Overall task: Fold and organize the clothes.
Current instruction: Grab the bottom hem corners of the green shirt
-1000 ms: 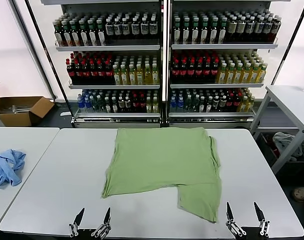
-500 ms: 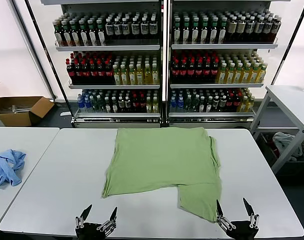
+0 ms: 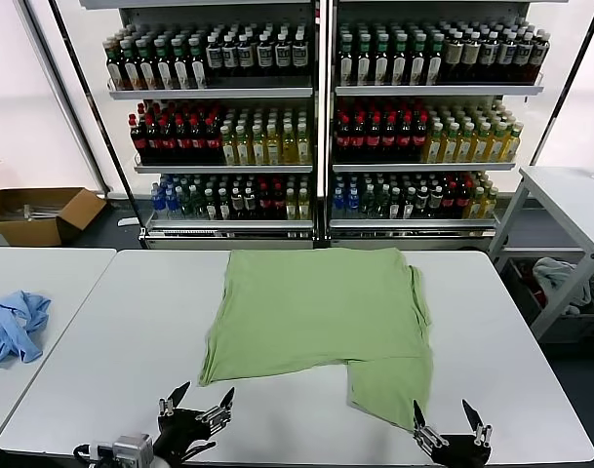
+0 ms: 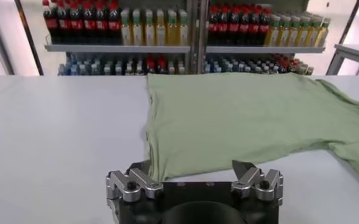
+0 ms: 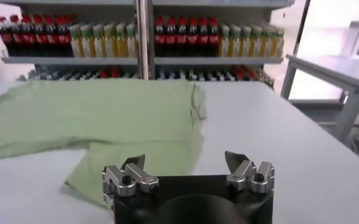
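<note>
Both tools, left tool and right tool, spread wide; green shirt lies just ahead, right nearer its hanging flap.

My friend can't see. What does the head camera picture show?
A light green shirt lies spread on a white table. The left gripper and right gripper hover open at the near edge. Shelves of drink bottles stand behind.

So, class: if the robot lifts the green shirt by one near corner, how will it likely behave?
The green shirt lies flat with soft wrinkles and an already folded flap, so it will probably droop and stretch rather than hold shape. It looks thin, so likely light. Pushed across the smooth white table, it would probably bunch up rather than slide whole.
</note>
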Controlling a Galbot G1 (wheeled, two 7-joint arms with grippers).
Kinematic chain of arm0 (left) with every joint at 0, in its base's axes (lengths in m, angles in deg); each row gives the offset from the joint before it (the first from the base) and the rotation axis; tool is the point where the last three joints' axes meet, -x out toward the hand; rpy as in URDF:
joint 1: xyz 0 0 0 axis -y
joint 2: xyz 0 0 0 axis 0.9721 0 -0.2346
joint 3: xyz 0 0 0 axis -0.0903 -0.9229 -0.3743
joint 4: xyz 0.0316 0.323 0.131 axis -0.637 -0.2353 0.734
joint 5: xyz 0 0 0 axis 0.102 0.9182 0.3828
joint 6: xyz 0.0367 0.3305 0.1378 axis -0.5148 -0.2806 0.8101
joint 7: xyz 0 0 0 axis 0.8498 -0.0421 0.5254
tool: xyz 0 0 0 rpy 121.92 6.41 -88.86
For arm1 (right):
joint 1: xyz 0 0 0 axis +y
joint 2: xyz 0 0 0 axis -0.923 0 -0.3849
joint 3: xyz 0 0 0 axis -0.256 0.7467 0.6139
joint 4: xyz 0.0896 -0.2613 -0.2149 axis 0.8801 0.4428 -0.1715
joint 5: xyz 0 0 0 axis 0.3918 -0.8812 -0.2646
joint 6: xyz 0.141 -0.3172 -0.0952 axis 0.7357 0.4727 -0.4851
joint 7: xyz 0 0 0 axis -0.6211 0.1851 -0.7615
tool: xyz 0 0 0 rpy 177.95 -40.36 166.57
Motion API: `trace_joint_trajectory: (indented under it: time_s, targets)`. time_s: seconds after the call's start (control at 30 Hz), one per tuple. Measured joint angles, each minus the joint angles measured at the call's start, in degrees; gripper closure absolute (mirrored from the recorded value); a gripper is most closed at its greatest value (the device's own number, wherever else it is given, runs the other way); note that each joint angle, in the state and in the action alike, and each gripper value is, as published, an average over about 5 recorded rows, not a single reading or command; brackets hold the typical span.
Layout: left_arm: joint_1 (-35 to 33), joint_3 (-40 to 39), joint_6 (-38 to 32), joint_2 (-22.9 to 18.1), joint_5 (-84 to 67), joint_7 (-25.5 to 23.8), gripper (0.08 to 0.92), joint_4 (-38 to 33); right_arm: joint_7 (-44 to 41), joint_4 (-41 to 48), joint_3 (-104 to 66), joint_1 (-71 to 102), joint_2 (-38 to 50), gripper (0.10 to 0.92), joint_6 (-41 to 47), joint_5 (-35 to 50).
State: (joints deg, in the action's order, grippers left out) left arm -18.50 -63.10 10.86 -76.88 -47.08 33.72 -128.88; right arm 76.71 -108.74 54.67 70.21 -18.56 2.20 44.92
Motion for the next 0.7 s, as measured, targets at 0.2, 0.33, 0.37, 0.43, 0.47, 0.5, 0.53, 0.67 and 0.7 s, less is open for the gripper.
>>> trace_joint_trajectory:
  time_s: [0.2,0.33,0.37,0.43,0.47,0.5,0.53,0.67,0.7]
  targets:
    - [3.4,-0.3,0.2,-0.9,-1.7,-0.1,0.177,3.4,-0.3,1.2,1.2,-1.7,-0.7,0.203,1.4,0.2]
    - [5.2,-0.4,0.3,-1.4,-2.8,-0.2,0.177,5.6,-0.5,2.0,1.8,-2.8,-1.1,0.203,2.0,0.0]
    - [5.6,-0.4,0.4,-1.5,-3.0,-0.2,0.177,6.1,-0.5,2.2,2.0,-3.1,-1.2,0.203,2.1,0.0]
    - [6.1,-0.5,0.3,-1.8,-3.3,-0.2,0.177,7.1,-0.6,2.5,2.3,-3.7,-1.4,0.203,2.4,-0.2]
    - [6.3,-0.5,0.3,-1.9,-3.4,-0.3,0.177,7.5,-0.6,2.7,2.5,-3.9,-1.4,0.203,2.5,-0.2]
    - [6.5,-0.6,0.3,-2.0,-3.5,-0.3,0.177,7.9,-0.6,2.8,2.6,-4.2,-1.5,0.203,2.6,-0.3]
    - [6.6,-0.6,0.3,-2.1,-3.6,-0.3,0.177,8.2,-0.6,3.0,2.8,-4.5,-1.6,0.203,2.7,-0.3]
    - [7.2,-0.7,0.2,-2.3,-3.9,-0.4,0.204,9.3,-0.7,3.6,3.5,-5.3,-1.7,0.203,3.0,-0.4]
    - [7.4,-0.7,0.1,-2.4,-4.0,-0.5,0.218,9.6,-0.8,3.7,3.6,-5.3,-1.8,0.203,3.1,-0.4]
